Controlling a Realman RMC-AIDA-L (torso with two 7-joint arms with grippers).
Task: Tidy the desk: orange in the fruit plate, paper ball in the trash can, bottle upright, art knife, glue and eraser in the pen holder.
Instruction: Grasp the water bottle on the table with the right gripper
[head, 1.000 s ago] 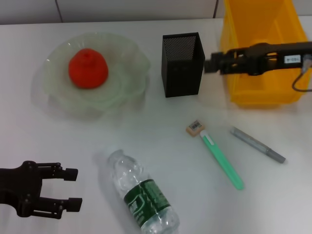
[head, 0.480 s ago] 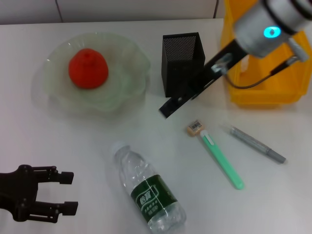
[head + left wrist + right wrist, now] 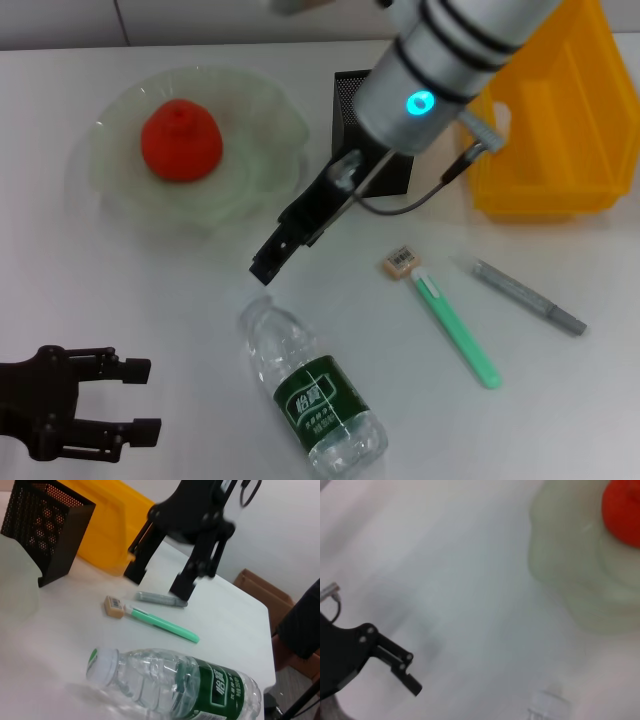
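the bottle (image 3: 312, 387) lay on its side near the front of the desk, its cap (image 3: 101, 662) toward the fruit plate (image 3: 265, 172), where the orange (image 3: 180, 140) already sat. my right gripper (image 3: 272, 257) hung just above and beside the cap, fingers spread and holding nothing. my left gripper (image 3: 132, 400) waited unclenched and empty at the front edge. i judged the step to be standing the bottle up; next called for closing around its neck.
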